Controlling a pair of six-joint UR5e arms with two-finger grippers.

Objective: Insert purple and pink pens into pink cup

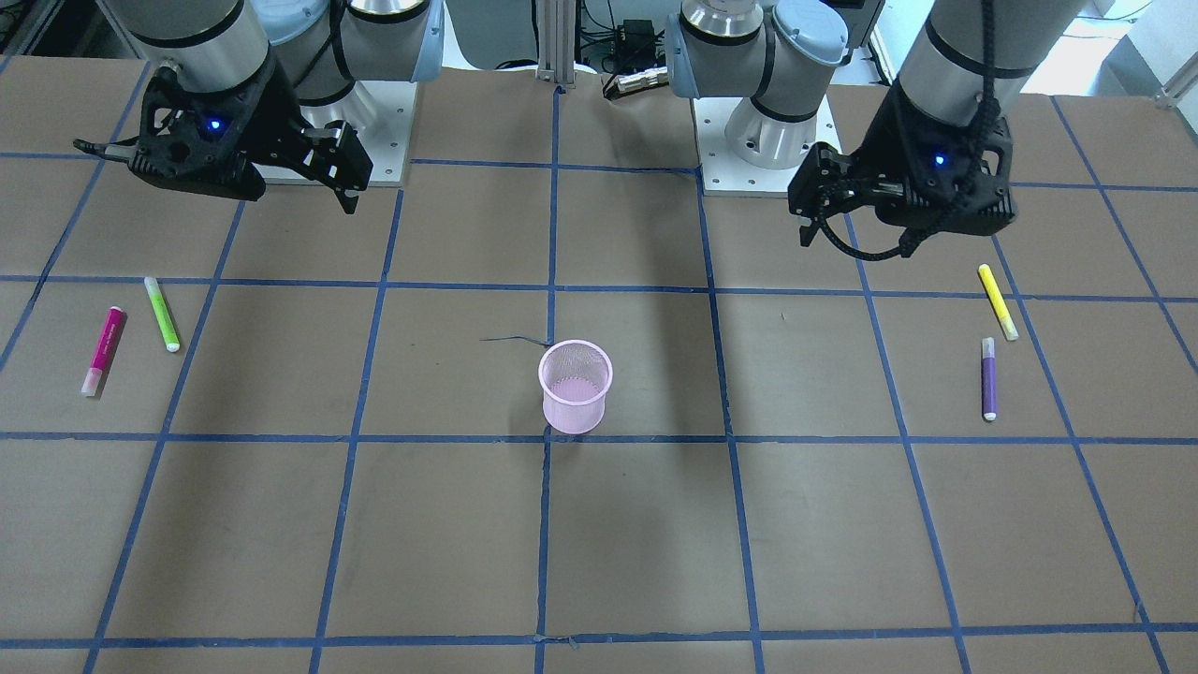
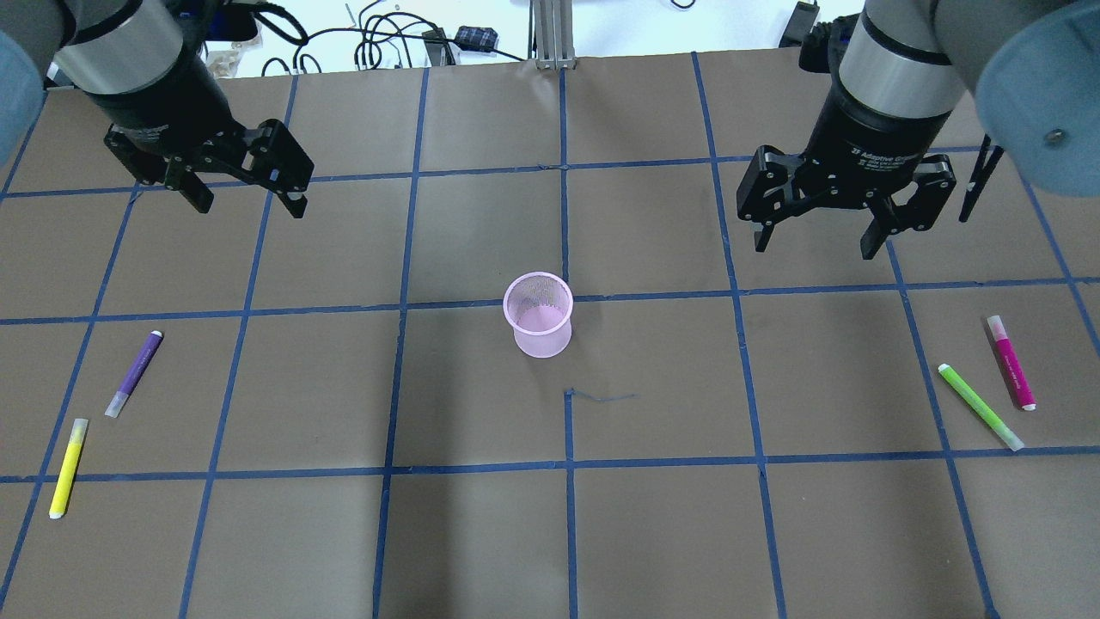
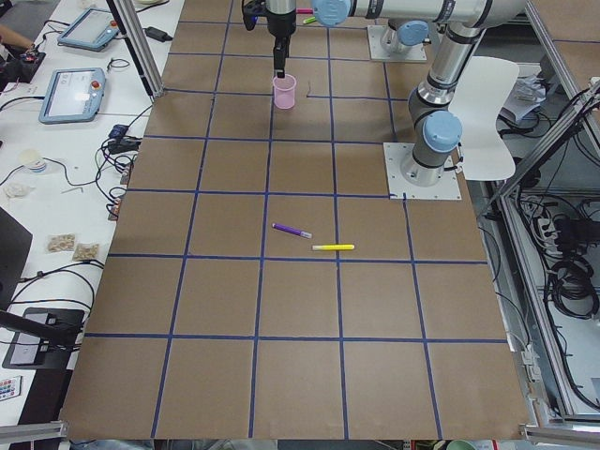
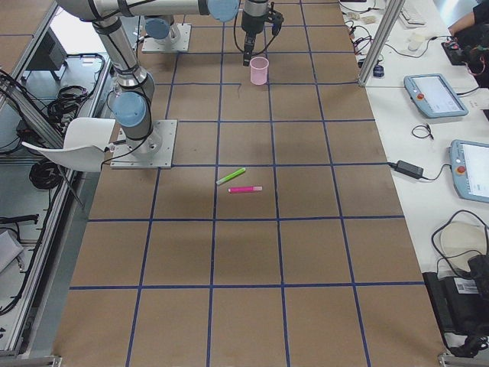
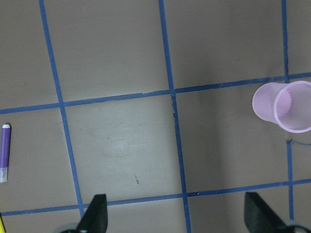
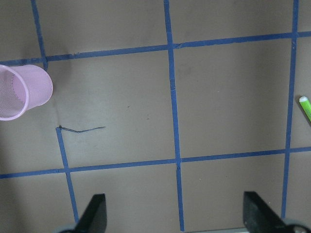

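Brown paper-covered table (image 2: 653, 533) w/ a square grid of blue tape lines (image 2: 567, 464). At ctr stands the pink cup (image 2: 539, 315), upright. It is a tapered wire-mesh cylinder w/ an open round mouth.

The purple pen (image 2: 134, 373) is a slim, smooth tube w/ a pale end. It lies flat on the robot's left side, well apart from the cup. A yellow pen (image 2: 68, 467) lies near it, not touching.

The pink pen (image 2: 1011, 373) has the same tube shape w/ a clear-looking cap. It lies flat on the robot's right side, just beside a green pen (image 2: 980, 406), not touching.

The left gripper (image 2: 250, 206), matte black, hangs above the table w/ fingers spread wide, empty. The right gripper (image 2: 814, 248) hangs likewise, fingers spread wide, empty. Both are well apart from pens & cup.
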